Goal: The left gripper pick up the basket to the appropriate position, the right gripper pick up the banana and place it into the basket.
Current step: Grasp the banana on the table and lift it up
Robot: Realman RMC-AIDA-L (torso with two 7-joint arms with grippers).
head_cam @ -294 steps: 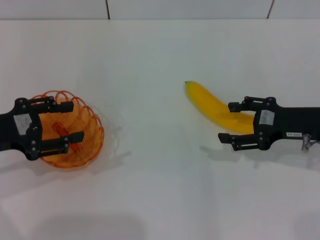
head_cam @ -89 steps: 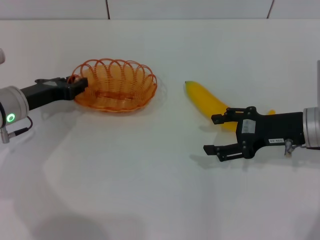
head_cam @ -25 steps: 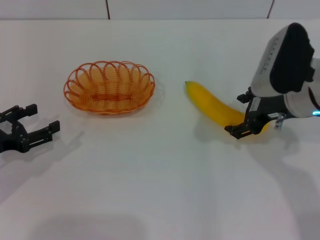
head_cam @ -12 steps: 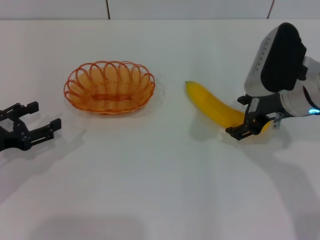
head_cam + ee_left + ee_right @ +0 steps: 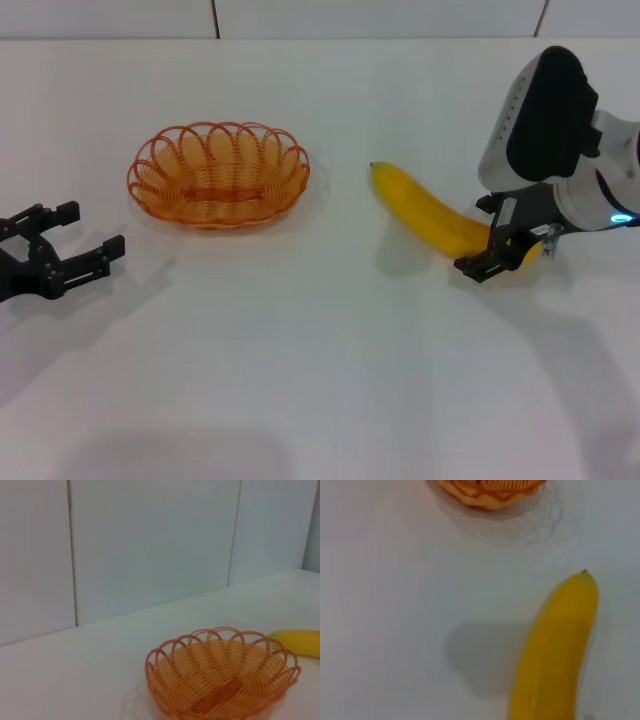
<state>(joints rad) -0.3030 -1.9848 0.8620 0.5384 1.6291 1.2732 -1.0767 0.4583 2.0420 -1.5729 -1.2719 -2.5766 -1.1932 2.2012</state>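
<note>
The long curved bright-yellow banana (image 5: 425, 212) lies on the white bench (image 5: 320, 350), right of the orange looped-wire oval basket (image 5: 219, 175); the black right tool (image 5: 503, 248) is open over its near end; the black left tool (image 5: 62, 250) hovers spread apart, left of the basket.

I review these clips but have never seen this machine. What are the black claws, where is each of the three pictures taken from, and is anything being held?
It is a two-armed robot. The head view looks down on a white table. The left gripper, a black claw, hangs open at the table's left edge, holding nothing. The orange wire basket stands empty on the table, apart from it. The right gripper, on the bulky white arm, is down over the near end of the yellow banana, its fingers either side of it; it is open, not gripping. The left wrist view shows the basket from the side. The right wrist view looks along the banana towards the basket.
</note>
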